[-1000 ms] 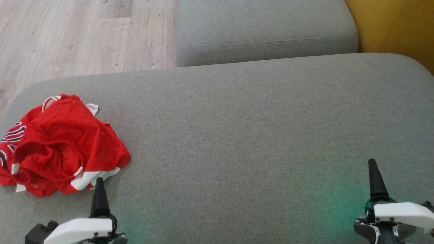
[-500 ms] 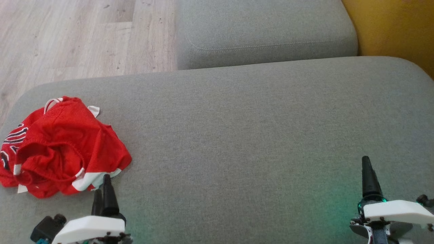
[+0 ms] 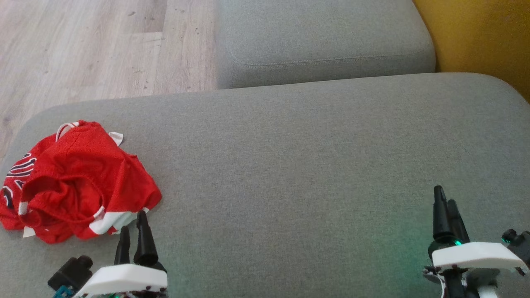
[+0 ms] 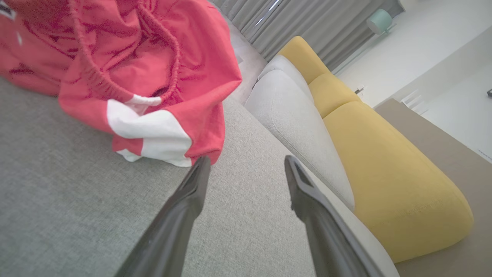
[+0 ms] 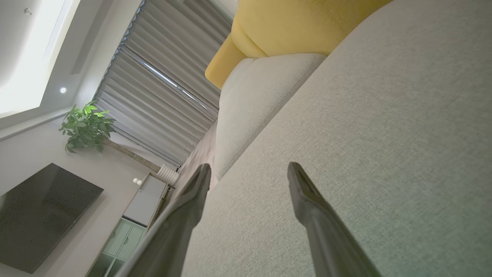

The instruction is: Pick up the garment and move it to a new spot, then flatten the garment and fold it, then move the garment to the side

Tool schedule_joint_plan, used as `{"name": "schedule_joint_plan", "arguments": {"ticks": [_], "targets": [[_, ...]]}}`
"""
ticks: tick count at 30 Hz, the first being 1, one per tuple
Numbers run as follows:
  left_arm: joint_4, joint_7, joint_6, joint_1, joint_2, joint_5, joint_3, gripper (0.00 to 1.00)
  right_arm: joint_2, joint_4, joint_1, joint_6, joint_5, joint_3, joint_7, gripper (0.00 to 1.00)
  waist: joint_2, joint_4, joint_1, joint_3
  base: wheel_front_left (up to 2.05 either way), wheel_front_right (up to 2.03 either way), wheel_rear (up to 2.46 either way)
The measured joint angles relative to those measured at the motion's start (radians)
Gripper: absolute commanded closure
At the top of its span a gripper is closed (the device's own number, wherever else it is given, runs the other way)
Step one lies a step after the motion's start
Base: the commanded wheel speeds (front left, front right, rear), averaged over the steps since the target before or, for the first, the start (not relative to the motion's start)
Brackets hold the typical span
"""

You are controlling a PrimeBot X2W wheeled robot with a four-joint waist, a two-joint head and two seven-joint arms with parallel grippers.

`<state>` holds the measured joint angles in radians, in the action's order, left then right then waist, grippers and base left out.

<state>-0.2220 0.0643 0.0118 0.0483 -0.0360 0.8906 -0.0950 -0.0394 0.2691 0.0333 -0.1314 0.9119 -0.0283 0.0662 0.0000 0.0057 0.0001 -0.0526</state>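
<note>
Just ahead of the left claw (image 3: 133, 220), and a touch to its left, sits the crumpled red mesh garment with white bands at the hem (image 3: 78, 182), heaped on the grey woven-fabric sofa seat (image 3: 290, 165). The left claw is spread wide with nothing between its fingers. In the left wrist view one fingertip stands right at the near white-banded corner, and I can't say whether it touches.

Well off to that claw's right, the right claw (image 3: 445, 195) is just as wide and just as empty, hovering low over bare cushion with the garment nowhere near it.

Now, the handling. This looks like light, thin, floppy sportswear, so it should sag and trail the moment it lifts, and one pinch may gather several layers. Nothing fragile, but the weave could slide out of a shallow grip.

Best bets are the white-banded hem corner (image 4: 153, 134) straight in front of the left claw, or the gathered elastic band (image 4: 169, 46) just beyond it, which offers a thicker ridge to bite.

Any writing? On the garment's far side from the claw there's a black-and-white striped graphic (image 3: 16, 174), possibly lettering, too folded to read.
</note>
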Motion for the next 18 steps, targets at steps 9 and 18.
{"name": "schedule_joint_plan", "arguments": {"ticks": [9,18], "targets": [[0.016,0.026,-0.013,0.0,-0.001,-0.109,-0.025,0.0,0.0,-0.015,0.002,0.0,-0.104,0.021,0.023,0.0,0.0,0.003,0.0,-0.005,0.0,0.0,0.0],[0.027,0.052,-0.031,0.008,-0.001,-0.199,-0.04,0.0,0.0,-0.018,0.013,0.0,-0.175,0.064,0.046,0.0,0.0,0.005,0.0,-0.017,0.0,0.0,0.0]]}}
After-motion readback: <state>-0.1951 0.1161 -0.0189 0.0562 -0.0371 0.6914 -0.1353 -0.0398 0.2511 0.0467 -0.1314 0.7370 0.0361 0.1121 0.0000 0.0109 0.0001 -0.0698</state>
